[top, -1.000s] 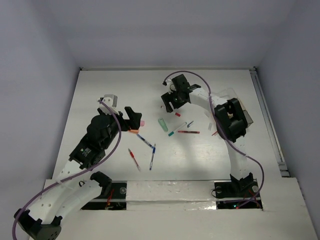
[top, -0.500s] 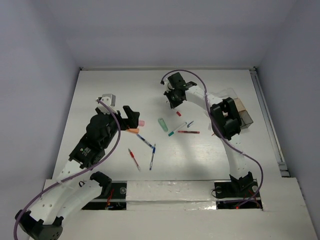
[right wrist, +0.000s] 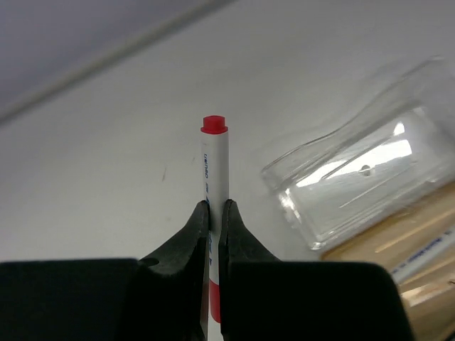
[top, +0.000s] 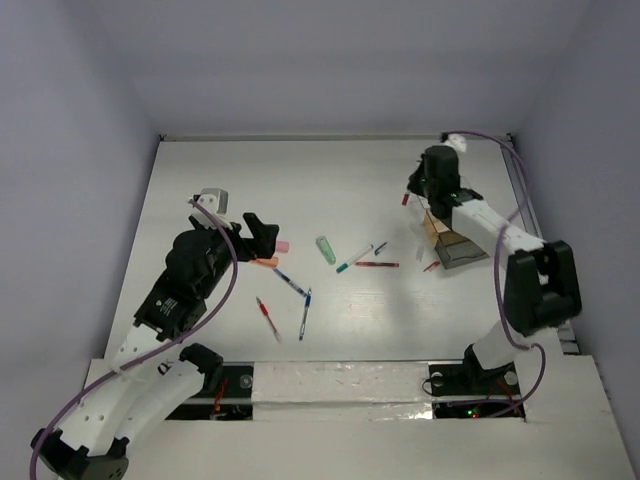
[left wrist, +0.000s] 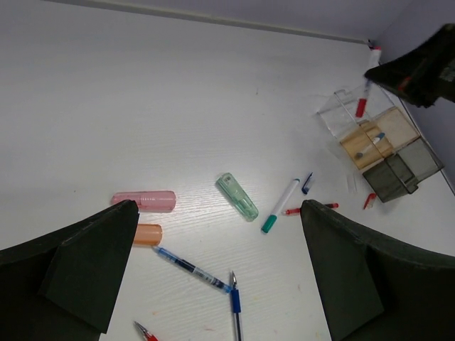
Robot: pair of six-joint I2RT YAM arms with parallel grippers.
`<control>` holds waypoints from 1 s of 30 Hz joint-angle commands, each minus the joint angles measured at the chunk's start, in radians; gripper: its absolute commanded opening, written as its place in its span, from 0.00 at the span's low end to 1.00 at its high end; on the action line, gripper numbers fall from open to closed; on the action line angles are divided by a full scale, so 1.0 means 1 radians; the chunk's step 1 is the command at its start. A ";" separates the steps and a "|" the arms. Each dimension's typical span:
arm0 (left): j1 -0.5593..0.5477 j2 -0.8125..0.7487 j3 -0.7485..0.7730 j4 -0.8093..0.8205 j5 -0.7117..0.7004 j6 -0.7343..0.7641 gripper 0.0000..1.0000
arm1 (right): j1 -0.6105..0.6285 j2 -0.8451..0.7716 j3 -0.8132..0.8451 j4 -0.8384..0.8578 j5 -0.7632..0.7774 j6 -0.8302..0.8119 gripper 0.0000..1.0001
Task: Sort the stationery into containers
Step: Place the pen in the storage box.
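Right gripper [right wrist: 213,210] is clamped on a white-bodied red-capped pen [right wrist: 214,160], whose long axis points to 12 o'clock in the wrist view. The clear organiser box [right wrist: 355,177] lies near at its 3 o'clock, with nothing between. Left gripper [top: 262,230], jaws wide apart, hovers by the pink eraser [left wrist: 143,201] and orange eraser [left wrist: 147,234], well apart from the box

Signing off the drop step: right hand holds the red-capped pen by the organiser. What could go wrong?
1. The right hand pinches the red-capped pen at the fingertips only, so it may pivot or slip.
2. The organiser box has thin clear walls; a tilted pen could catch a wall and shove the box.
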 commanded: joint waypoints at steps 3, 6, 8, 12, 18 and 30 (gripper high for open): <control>-0.018 -0.024 0.006 0.044 0.000 0.019 0.98 | -0.100 -0.224 -0.274 0.240 0.202 0.313 0.00; -0.027 -0.028 0.004 0.045 0.007 0.020 0.98 | -0.122 -0.274 -0.339 0.219 0.313 0.366 0.00; -0.037 -0.028 0.004 0.045 0.007 0.020 0.98 | -0.150 -0.282 -0.357 0.187 0.339 0.399 0.00; -0.037 -0.028 0.008 0.042 -0.005 0.028 0.98 | -0.188 -0.276 -0.363 0.148 0.384 0.468 0.00; -0.046 -0.022 0.009 0.041 -0.008 0.031 0.98 | -0.199 -0.269 -0.378 0.118 0.445 0.504 0.00; -0.055 -0.024 0.008 0.042 -0.003 0.033 0.99 | -0.208 -0.230 -0.372 0.085 0.422 0.490 0.45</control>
